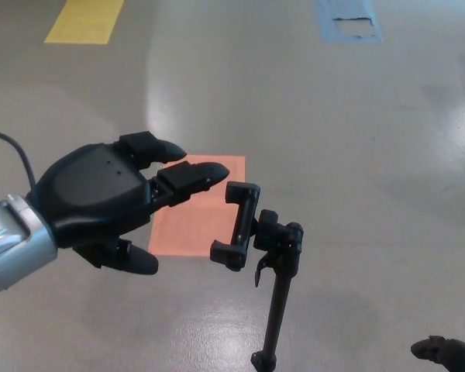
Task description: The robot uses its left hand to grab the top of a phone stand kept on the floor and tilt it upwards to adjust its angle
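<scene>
The left hand (pixel 108 198) hung with fingers spread and empty, just short of the phone stand (pixel 252 232) clamp ahead, evidently lined up to grip its top.

No text, label, brand, number or sign can be read anywhere in the head view.
</scene>
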`<state>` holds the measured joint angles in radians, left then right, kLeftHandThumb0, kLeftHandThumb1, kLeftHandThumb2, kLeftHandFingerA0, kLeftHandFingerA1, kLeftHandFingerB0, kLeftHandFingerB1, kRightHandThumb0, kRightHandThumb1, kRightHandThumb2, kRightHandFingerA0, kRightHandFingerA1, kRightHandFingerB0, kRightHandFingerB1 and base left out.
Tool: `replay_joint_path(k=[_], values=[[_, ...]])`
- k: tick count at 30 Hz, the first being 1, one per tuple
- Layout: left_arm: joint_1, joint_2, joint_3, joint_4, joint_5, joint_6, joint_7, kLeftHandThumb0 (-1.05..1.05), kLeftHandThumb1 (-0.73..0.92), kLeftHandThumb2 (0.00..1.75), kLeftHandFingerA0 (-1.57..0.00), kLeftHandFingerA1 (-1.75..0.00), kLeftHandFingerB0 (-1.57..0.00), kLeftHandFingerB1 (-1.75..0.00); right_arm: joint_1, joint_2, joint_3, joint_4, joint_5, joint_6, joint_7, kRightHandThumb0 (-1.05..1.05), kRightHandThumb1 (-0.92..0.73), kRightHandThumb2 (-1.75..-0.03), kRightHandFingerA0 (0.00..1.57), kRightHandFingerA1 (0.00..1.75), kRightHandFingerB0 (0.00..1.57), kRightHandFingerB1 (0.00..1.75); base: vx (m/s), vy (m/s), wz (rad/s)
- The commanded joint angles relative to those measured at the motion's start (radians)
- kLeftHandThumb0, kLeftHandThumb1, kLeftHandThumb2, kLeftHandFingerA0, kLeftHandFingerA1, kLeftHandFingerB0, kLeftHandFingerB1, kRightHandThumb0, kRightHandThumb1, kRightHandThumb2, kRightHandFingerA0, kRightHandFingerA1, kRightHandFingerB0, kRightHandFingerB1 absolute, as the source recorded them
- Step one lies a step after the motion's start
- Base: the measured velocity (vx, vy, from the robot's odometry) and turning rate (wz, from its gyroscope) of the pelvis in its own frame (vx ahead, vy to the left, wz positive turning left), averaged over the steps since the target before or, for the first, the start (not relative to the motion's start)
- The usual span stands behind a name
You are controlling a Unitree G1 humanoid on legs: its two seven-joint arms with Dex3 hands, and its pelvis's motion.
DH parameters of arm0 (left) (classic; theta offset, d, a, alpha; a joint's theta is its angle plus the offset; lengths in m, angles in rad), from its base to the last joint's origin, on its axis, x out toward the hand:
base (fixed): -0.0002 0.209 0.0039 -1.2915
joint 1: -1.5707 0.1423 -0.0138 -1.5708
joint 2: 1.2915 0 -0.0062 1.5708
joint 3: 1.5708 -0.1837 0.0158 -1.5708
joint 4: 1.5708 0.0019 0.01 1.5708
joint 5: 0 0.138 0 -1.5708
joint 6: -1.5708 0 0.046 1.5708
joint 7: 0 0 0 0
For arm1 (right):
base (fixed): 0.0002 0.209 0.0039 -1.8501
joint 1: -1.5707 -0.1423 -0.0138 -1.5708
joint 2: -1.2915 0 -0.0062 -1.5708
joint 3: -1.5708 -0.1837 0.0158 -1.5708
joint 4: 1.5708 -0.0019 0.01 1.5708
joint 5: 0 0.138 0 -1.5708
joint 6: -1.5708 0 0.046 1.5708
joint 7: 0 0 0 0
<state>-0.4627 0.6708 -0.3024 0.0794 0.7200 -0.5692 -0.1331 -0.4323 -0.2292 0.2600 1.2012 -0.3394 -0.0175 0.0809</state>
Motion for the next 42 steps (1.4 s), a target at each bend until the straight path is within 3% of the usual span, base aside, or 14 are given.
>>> replay_joint_path(k=[1,14,15,17,18,20,21,28,29,34,35,39,40,42], values=[[-0.046,0.0,0.017,0.019,0.012,0.027,-0.018,-0.78,0.54,0.89,-0.15,-0.44,0.0,-0.16,-0.001,-0.013,-0.005,0.005,0.0,0.009,0.009,-0.27,-0.66,-1.11,0.01,0.49,0.0,0.46,0.0,0.0,0.0],[-0.078,-0.029,0.011,0.017,0.009,0.021,-0.017,-0.77,0.67,0.61,-0.22,-0.31,0.0,-0.19,0.003,-0.01,-0.012,0.007,0.005,0.002,0.014,-0.5,-0.76,-0.73,0.15,0.36,0.14,0.32,0.0,0.0,0.0],[-0.078,-0.033,0.008,0.012,0.014,0.024,-0.019,-0.78,0.54,0.89,-0.15,-0.44,0.0,-0.19,0.001,-0.01,-0.011,0.006,0.004,0.006,0.015,-0.27,-0.65,-1.11,0.02,0.49,0.01,0.47,0.0,0.0,0.0],[-0.077,-0.037,0.005,0.005,0.02,0.027,-0.022,-0.78,0.54,0.9,-0.15,-0.44,0.0,-0.19,-0.002,-0.011,-0.006,0.004,-0.001,0.01,0.015,-0.49,-0.77,-0.73,0.15,0.36,0.14,0.32,0.0,0.0,0.0],[-0.077,-0.037,0.003,0.006,0.025,0.023,-0.02,-0.81,0.57,0.93,-0.14,-0.44,0.0,-0.18,-0.003,-0.011,-0.007,0.004,0.0,0.009,0.018,-0.27,-0.66,-1.11,0.02,0.49,0.01,0.47,0.0,0.0,0.0],[-0.074,-0.039,-0.001,0.005,0.034,0.02,-0.019,-0.84,0.71,0.63,-0.23,-0.32,0.0,-0.16,-0.004,-0.012,-0.008,0.005,0.002,0.008,0.022,-0.27,-0.66,-1.11,0.01,0.49,0.0,0.47,0.0,0.0,0.0],[-0.071,-0.037,-0.004,0.0,0.042,0.022,-0.023,-0.8,0.56,0.91,-0.16,-0.44,0.0,-0.2,-0.004,-0.012,-0.008,0.005,0.001,0.009,0.02,-0.27,-0.65,-1.11,0.02,0.49,0.01,0.47,0.0,0.0,0.0],[-0.062,-0.027,-0.029,-0.007,0.075,0.02,-0.039,-0.82,0.68,0.62,-0.21,-0.31,0.0,-0.2,-0.002,-0.013,-0.009,0.006,0.001,0.005,0.02,-0.27,-0.67,-1.11,0.01,0.49,0.0,0.47,0.0,0.0,0.0],[-0.06,-0.027,-0.032,-0.004,0.079,0.016,-0.032,-0.81,0.54,0.9,-0.16,-0.44,-0.01,-0.2,-0.002,-0.013,-0.009,0.006,0.001,0.006,0.02,-0.49,-0.76,-0.74,0.14,0.36,0.14,0.32,0.0,0.0,0.0],[-0.055,-0.026,-0.047,0.009,0.112,0.01,-0.01,-0.82,0.56,0.93,-0.15,-0.44,0.0,-0.2,-0.007,-0.013,-0.011,0.005,0.003,0.011,0.022,-0.48,-0.76,-0.74,0.14,0.36,0.13,0.32,0.0,0.0,0.0],[-0.054,-0.027,-0.049,0.014,0.112,0.008,-0.007,-0.81,0.56,0.92,-0.15,-0.44,0.0,-0.2,-0.007,-0.014,-0.01,0.006,0.001,0.011,0.022,-0.27,-0.67,-1.11,0.02,0.49,0.0,0.47,0.0,0.0,0.0],[-0.056,-0.025,-0.051,0.022,0.125,0.007,0.002,-0.83,0.72,0.62,-0.22,-0.31,0.0,-0.19,-0.01,-0.013,-0.011,0.005,0.003,0.009,0.025,-0.26,-0.67,-1.12,0.02,0.49,0.0,0.47,0.0,0.0,0.0],[-0.054,-0.025,-0.051,0.023,0.127,0.008,0.002,-0.82,0.71,0.62,-0.22,-0.31,0.0,-0.19,-0.01,-0.013,-0.012,0.006,0.004,0.009,0.025,-0.48,-0.76,-0.72,0.15,0.35,0.14,0.32,0.0,0.0,0.0],[-0.051,-0.026,-0.05,0.024,0.128,0.009,0.002,-0.82,0.71,0.62,-0.22,-0.31,0.0,-0.19,-0.011,-0.013,-0.013,0.008,0.004,0.01,0.024,-0.48,-0.76,-0.72,0.15,0.35,0.14,0.32,0.0,0.0,0.0]])
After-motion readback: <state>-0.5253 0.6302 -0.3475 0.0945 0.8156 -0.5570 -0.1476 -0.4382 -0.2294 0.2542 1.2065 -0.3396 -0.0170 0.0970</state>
